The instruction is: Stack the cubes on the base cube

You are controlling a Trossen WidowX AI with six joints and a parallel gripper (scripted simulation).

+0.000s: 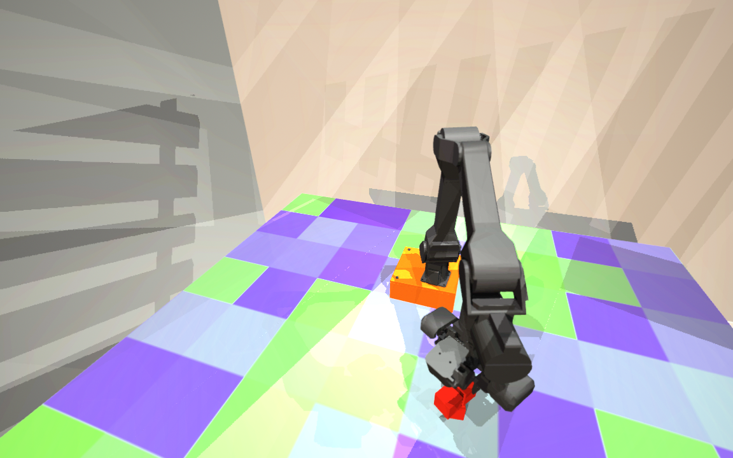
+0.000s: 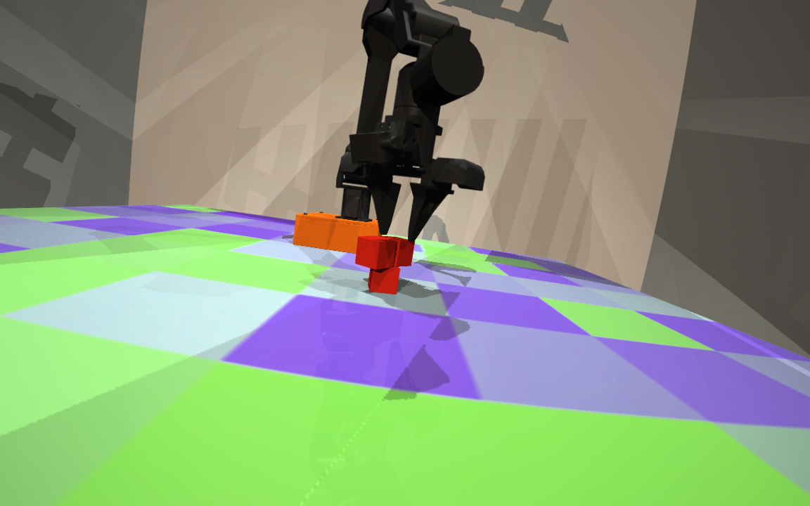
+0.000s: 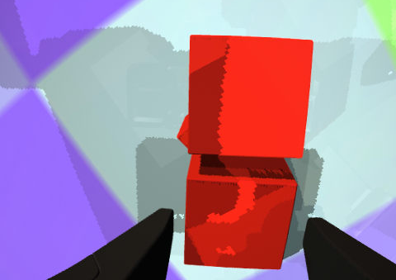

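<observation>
The fixed red base cube (image 2: pixel 383 282) (image 3: pixel 183 133) stands on the table, mostly hidden from above. Two loose red cubes sit over it and look level. One loose cube (image 1: pixel 446 401) (image 2: pixel 375 252) (image 3: pixel 260 98) is on the side nearer the exterior camera. The other loose cube (image 2: pixel 405 253) (image 3: pixel 241 239) is behind it, on the side of my fingers. My gripper (image 2: pixel 398 236) (image 3: pixel 239 226) is open, its fingertips at the top of this second cube with space on both sides in the wrist view. The exact gap between the two cubes is hard to tell.
The orange mount (image 1: pixel 421 294) (image 2: pixel 326 232) of the arm stands behind the cubes. The table (image 1: pixel 147 364) (image 2: pixel 344 339) has a patchwork of purple, green and pale squares, with moving shadows. Walls rise behind and to the sides.
</observation>
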